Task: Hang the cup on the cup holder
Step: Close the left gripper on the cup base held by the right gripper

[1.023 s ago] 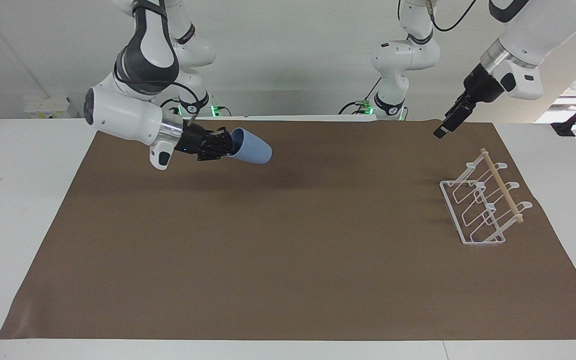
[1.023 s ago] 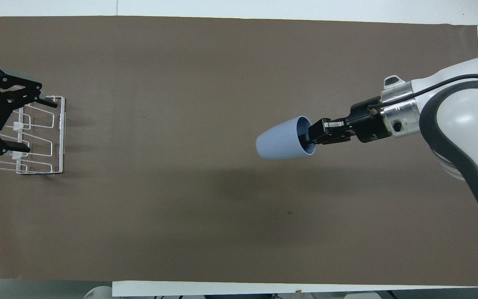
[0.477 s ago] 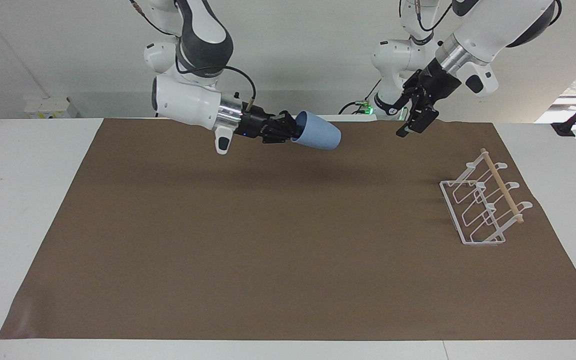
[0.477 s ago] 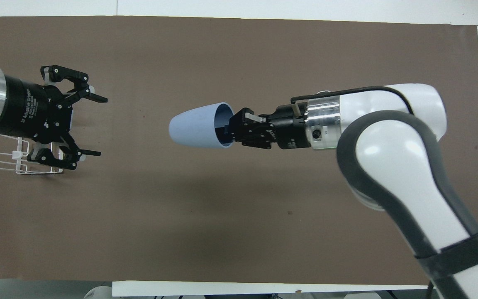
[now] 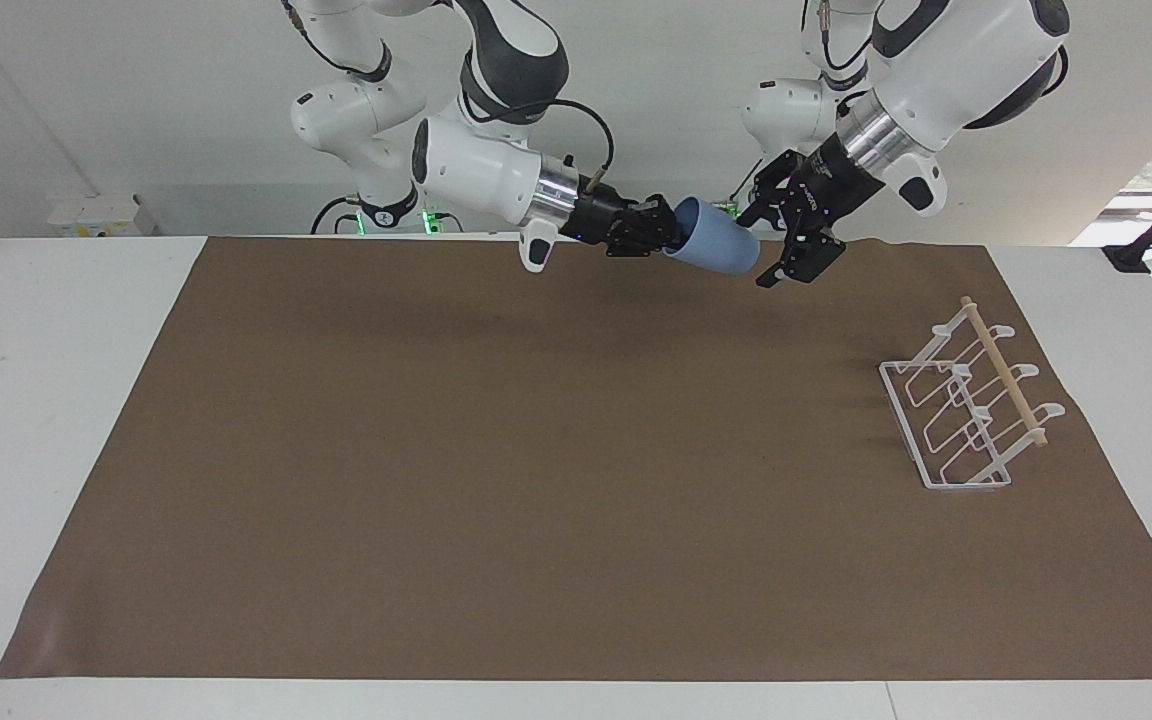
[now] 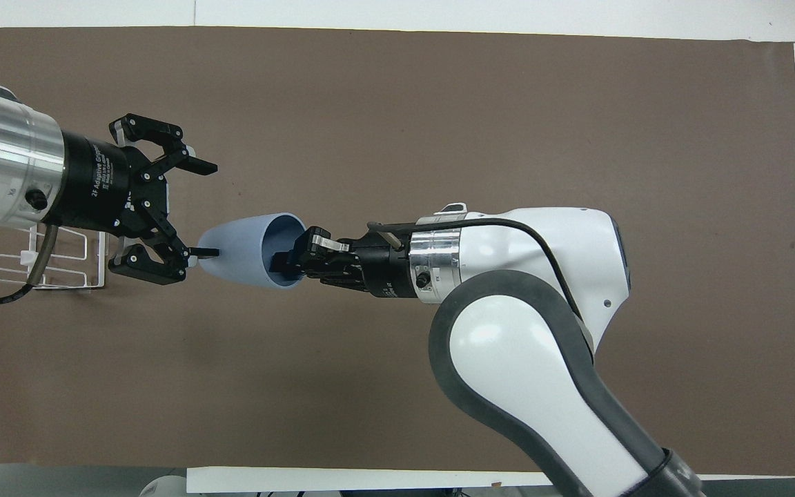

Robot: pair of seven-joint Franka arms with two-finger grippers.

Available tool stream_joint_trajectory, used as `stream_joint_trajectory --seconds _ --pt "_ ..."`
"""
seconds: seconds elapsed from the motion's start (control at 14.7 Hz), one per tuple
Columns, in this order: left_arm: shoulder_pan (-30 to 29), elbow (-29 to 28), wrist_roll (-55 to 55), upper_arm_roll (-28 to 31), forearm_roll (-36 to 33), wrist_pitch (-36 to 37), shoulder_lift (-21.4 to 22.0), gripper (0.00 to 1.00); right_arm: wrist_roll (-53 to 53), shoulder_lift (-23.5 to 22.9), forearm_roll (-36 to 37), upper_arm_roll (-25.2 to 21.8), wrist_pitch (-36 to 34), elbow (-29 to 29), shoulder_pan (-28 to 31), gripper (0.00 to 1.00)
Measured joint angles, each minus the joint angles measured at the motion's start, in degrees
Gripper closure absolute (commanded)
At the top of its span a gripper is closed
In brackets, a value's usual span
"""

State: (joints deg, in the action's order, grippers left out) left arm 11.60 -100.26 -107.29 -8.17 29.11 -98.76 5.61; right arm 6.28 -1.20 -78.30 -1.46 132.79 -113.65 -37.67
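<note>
The light-blue cup (image 5: 718, 250) (image 6: 246, 247) hangs on its side in the air, base toward the left arm's end of the table. My right gripper (image 5: 669, 234) (image 6: 288, 263) is shut on the cup's rim, with one finger inside the mouth. My left gripper (image 5: 760, 248) (image 6: 205, 210) is open, and the cup's base sits just at its fingertips; whether they touch I cannot tell. Both grippers hover about midway across the mat's depth. The white wire cup holder (image 5: 966, 415) (image 6: 73, 266) stands on the mat toward the left arm's end, partly covered by the left arm in the overhead view.
A brown mat (image 5: 536, 450) (image 6: 439, 103) covers most of the white table (image 5: 66, 400). A wooden dowel (image 5: 1004, 372) lies across the top of the holder. Nothing else rests on the mat.
My right gripper has carried the cup toward the left arm's end. My left gripper, still open, has come in from over the holder to meet the cup's base.
</note>
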Motion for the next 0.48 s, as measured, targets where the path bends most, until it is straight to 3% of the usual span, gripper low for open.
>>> stream_joint_trajectory --seconds 0.48 --pt "3.82 -2.48 0.28 -0.34 1.30 0.12 1.00 0.00 0.00 0.00 -0.65 -0.31 1.21 -0.15 0.00 0.99"
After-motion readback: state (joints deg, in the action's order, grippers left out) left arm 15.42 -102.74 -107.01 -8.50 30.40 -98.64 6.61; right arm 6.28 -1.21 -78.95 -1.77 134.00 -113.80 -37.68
